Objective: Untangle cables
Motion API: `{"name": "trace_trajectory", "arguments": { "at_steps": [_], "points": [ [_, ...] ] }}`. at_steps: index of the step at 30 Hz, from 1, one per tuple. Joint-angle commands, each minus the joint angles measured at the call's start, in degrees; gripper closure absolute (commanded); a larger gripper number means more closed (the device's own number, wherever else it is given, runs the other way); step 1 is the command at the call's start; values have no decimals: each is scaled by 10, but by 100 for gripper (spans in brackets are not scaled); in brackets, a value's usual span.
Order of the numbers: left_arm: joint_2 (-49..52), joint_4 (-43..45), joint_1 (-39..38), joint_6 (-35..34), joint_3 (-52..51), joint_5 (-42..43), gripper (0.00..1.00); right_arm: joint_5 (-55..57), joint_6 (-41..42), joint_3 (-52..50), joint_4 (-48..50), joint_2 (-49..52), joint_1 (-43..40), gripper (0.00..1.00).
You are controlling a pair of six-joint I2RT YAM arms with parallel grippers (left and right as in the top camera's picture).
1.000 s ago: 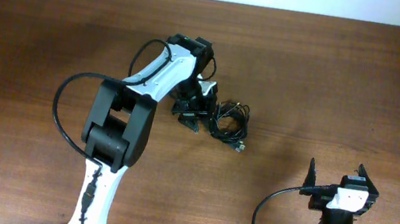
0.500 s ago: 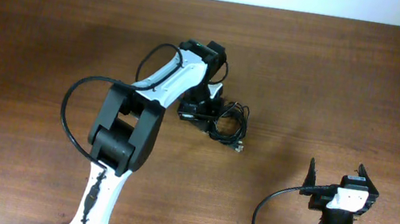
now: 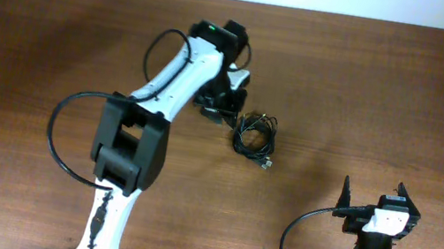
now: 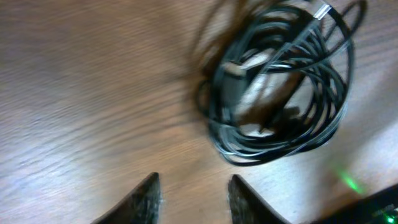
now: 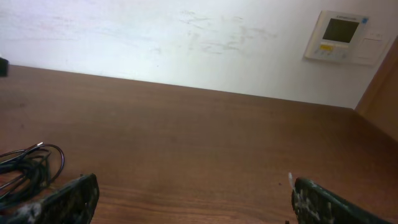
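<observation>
From above, the left arm (image 3: 171, 81) is reaching across the brown table (image 3: 38, 42), and the left gripper (image 3: 222, 114) is hanging just beside the cables (image 3: 254, 137), on their left in this view. The cables are lying as one small tangled black bundle near the middle of the tabletop. From up here I cannot tell whether gripper and bundle are touching. The right gripper (image 3: 373, 195) is sitting well apart from them, down at the lower right corner, with its two fingers standing far apart.

In the left wrist view, the left gripper (image 4: 193, 199) is showing only its two dark fingertips (image 4: 146, 198) at the bottom edge. A narrow gap is showing between them, with bare wood in it and nothing held. The cables (image 4: 280, 87) are lying ahead of the tips, coiled in blurred loops, with a strip of table between.

In the right wrist view, the right gripper (image 5: 196, 208) is holding its jaws spread wide over bare wood, gripping nothing. The cables (image 5: 25, 165) are peeking in at the left edge. A white wall (image 5: 155, 37) with a small control panel (image 5: 342, 34) is standing behind the table
</observation>
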Motion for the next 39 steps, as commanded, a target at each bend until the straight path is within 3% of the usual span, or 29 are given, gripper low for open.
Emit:
{"name": "trace_trajectory", "arguments": {
  "at_steps": [1,3,9,12,15,18,19,28,31,32,34,35,39],
  "points": [
    [-14,36,-33,-15,-8,5,71,5,7,-3,-3,-3,-4,2],
    [-14,50,-55,-46,-8,-50,60,5,7,-3,-3,-3,-4,2],
    [-14,91,-102,-77,-16,-198,57,5,7,-3,-3,-3,-4,2],
    [-14,113,-104,-108,-23,-219,57,5,7,-3,-3,-3,-4,2],
    [-14,119,-104,-108,-31,-217,68,5,7,-3,-3,-3,-4,2],
    [-14,144,-104,-108,-66,-217,71,5,7,-3,-3,-3,-4,2],
    [-14,153,-104,-108,-79,-217,100,5,7,-3,-3,-3,-4,2],
    [-68,118,-40,-108,-47,-263,100,5,7,-3,-3,-3,-4,2],
    [-75,94,-21,-107,-47,-225,100,5,7,-3,-3,-3,-4,2],
    [-74,83,-17,-106,-47,-200,96,5,7,-3,-3,-3,-4,2],
    [-74,67,-15,-106,-48,-186,59,5,7,-3,-3,-3,-4,2],
    [-74,60,-15,-106,-48,-186,55,5,7,-3,-3,-3,-4,2],
    [-74,28,5,-106,-42,-184,59,5,7,-3,-3,-3,-4,2]
  ]
}}
